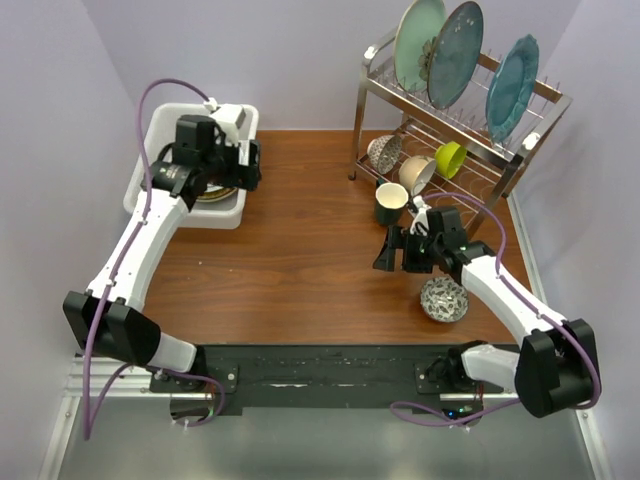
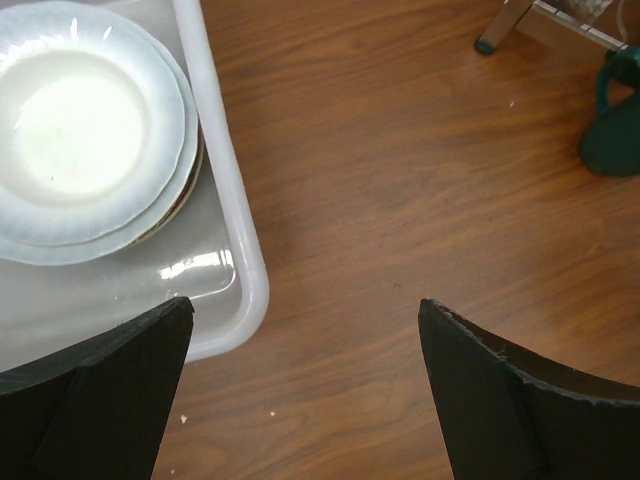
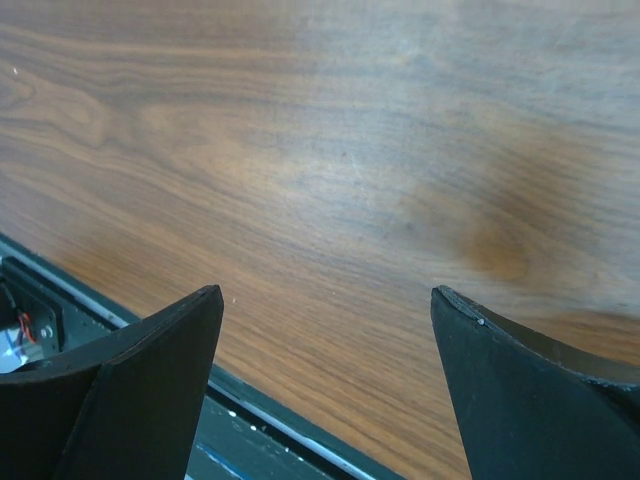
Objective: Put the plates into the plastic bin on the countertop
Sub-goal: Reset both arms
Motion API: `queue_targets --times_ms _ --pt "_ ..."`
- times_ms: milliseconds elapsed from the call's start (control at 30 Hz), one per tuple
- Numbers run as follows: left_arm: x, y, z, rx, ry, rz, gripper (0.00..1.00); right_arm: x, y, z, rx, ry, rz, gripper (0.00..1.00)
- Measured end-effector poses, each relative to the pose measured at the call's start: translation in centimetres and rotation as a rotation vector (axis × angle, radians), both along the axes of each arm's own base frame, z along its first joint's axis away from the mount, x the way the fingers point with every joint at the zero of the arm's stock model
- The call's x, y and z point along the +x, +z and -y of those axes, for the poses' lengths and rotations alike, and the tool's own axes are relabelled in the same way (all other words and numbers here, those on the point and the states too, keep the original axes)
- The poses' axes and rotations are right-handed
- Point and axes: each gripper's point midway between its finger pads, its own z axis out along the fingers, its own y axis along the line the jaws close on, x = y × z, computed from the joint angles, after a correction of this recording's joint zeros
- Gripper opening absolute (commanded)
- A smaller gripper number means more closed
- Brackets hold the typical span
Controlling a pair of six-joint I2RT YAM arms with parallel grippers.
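**Operator:** Report the position of the plates (image 2: 90, 130) relative to the left gripper (image 2: 305, 305).

**Technician:** The plates lie stacked inside the plastic bin (image 2: 236, 205), against its right wall. The left gripper hangs over the bin's right rim. In the wrist view one finger (image 2: 110, 390) is over the bin interior and the other (image 2: 510, 400) is over the countertop (image 2: 400, 200) just right of the bin. The stack sits ahead of the fingertips, apart from both.

**Operator:** Appearance of the stack?

**Technician:** The top plate is white, with a shallow round well and a faintly fluted rim. A second white rim shows beneath it, and under that a thin darker edge — its pattern cannot be made out. In the top view only a sliver of the stack (image 1: 214, 193) shows under the left gripper (image 1: 245, 165), inside the white tub (image 1: 163, 118).

**Operator:** Left gripper state?

**Technician:** Jaws spread wide. Nothing is between them and nothing is touched.

**Operator:** And further right of the bin?

**Technician:** The right gripper (image 1: 397, 252) is well to the right of the bin, over wood-grain surface (image 3: 300, 150). In its own view the gripper (image 3: 325, 290) has its jaws apart and no object between them — it holds nothing. A dark green mug (image 1: 390, 203), a wire rack (image 1: 455, 140) and a patterned bowl (image 1: 444, 299) also stand well right of the bin.
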Motion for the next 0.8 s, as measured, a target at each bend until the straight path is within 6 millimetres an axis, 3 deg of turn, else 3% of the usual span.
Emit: queue_targets --times_ms 267,433,533,800 --pt "-1.8 -2.8 2.5 0.194 0.003 -0.051 1.0 1.2 2.6 0.6 -0.033 -0.03 0.09 0.88" --pt "-2.2 -5.0 3.3 0.283 0.002 -0.102 1.0 1.5 2.7 1.3 -0.077 -0.055 0.105 0.88" --pt "-2.4 -5.1 3.3 0.315 0.015 -0.099 1.0 1.6 3.0 2.0 -0.109 -0.083 0.125 0.88" --pt "-2.7 -6.0 3.8 0.382 0.015 -0.111 1.0 2.3 6.0 3.2 -0.137 -0.131 0.257 0.88"
